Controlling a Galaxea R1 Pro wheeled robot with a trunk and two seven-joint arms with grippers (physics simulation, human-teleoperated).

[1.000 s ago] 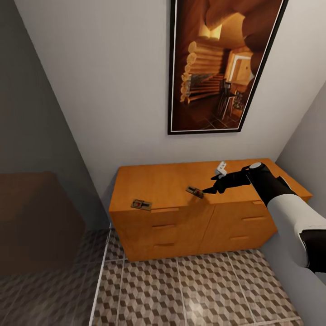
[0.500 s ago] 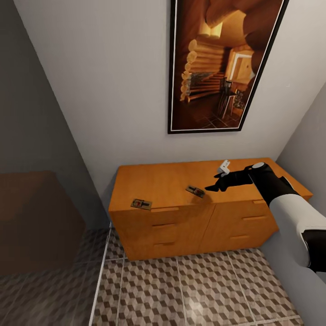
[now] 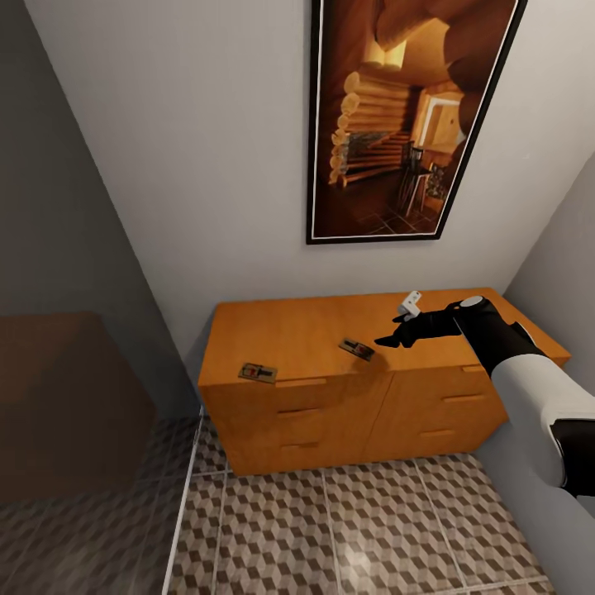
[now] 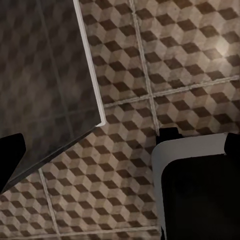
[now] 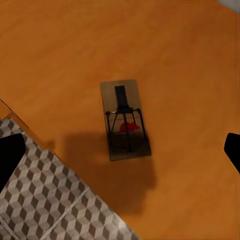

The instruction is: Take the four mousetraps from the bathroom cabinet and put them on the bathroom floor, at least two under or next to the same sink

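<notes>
A small room with pale walls has a big framed picture (image 3: 405, 120) hanging above the cabinet (image 3: 314, 413), which stands on the bathroom floor (image 3: 347, 529) with its cube-pattern tiles. Two mousetraps lie on the flat top of the cabinet. One mousetrap (image 3: 357, 349) sits near the front edge, about in the middle. The other mousetrap (image 3: 257, 373) sits near the front left corner, well apart from the first.

The right hand (image 3: 385, 340) hangs just beside the middle mousetrap, a little above the cabinet top. In the right wrist view its two dark fingers (image 5: 10, 155) are spread wide, one at each side of the picture, and the mousetrap (image 5: 125, 120) lies between them with its red mark showing. The hand is not touching it.

I think the step now is to pick up this middle mousetrap. To do it well, the hand should come straight down so one finger lands on each long side of the little board. It is thin and flat, so the fingers need to go low, almost to the wood, before they press in. A slow squeeze is best, or the board may slide toward the edge and drop.

The left hand (image 4: 120, 145) points down at the floor tiles. I cannot tell if it is spread or pressed together.
</notes>
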